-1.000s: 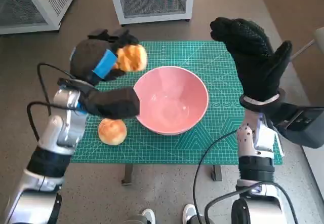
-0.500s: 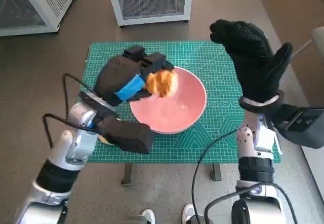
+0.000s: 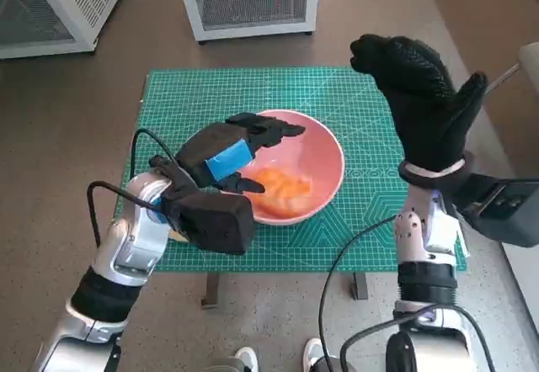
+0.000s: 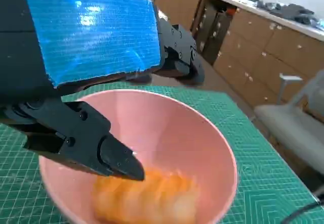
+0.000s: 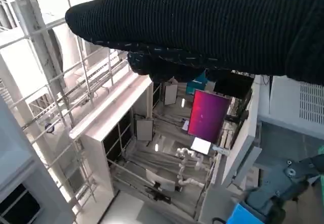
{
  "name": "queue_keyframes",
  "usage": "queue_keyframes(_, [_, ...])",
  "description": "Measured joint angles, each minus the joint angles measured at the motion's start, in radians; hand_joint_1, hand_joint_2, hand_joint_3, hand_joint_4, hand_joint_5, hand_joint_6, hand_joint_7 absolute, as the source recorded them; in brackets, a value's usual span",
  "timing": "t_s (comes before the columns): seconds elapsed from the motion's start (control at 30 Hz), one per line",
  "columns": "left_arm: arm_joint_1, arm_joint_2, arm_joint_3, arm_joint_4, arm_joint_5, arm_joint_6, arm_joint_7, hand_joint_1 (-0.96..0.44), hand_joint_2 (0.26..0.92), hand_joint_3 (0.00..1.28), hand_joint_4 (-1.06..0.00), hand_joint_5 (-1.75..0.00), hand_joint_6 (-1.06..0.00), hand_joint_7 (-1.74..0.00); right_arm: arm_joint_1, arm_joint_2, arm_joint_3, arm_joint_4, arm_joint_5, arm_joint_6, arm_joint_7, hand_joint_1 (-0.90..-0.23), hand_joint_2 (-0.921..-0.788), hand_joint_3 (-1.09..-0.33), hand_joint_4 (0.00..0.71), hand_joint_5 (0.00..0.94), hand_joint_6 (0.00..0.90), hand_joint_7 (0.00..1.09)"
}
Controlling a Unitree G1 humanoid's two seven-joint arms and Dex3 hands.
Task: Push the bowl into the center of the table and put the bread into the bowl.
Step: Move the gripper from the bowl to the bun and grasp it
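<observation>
The pink bowl stands near the middle of the green cutting mat. An orange-brown bread lies blurred inside it, and the left wrist view shows the same bread on the floor of the bowl. My left hand hovers over the bowl's left rim with fingers spread and nothing in them. My right hand is raised above the mat's right edge, fingers apart and empty; its glove fills the top of the right wrist view.
A sliver of a second bread roll peeks out from under my left forearm at the mat's front left. White mesh cabinets stand on the floor behind the table. Shoes show below the front edge.
My left hand carried the bread rightward over the bowl, then let it go; the bread now lies in the bowl. The right hand has stayed raised.
</observation>
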Motion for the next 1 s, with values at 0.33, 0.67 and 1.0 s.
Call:
queue_keyframes(0.33, [0.054, 0.019, 0.051, -0.073, -0.014, -0.005, 0.005, -0.3, 0.877, 0.01, -0.06, 0.0, -0.18, -0.06, 0.014, 0.003, 0.006, -0.025, -0.001, 0.006, -0.002, -0.614, -0.921, -0.591, 0.257, 0.002, 0.003, 0.63])
queue_keyframes(0.67, [0.16, 0.09, 0.193, -0.276, -0.105, 0.037, -0.057, -0.24, 0.85, 0.0, -0.08, -0.01, -0.21, -0.07, 0.04, 0.01, 0.017, -0.056, -0.002, 0.015, -0.007, -0.612, -0.921, -0.587, 0.256, 0.001, 0.002, 0.64])
queue_keyframes(1.0, [0.293, 0.192, 0.33, -0.433, -0.164, 0.116, -0.133, -0.18, 0.788, 0.0, -0.09, -0.01, -0.21, -0.07, 0.053, 0.009, 0.017, -0.062, -0.001, 0.017, -0.006, -0.608, -0.921, -0.586, 0.254, 0.0, 0.004, 0.64])
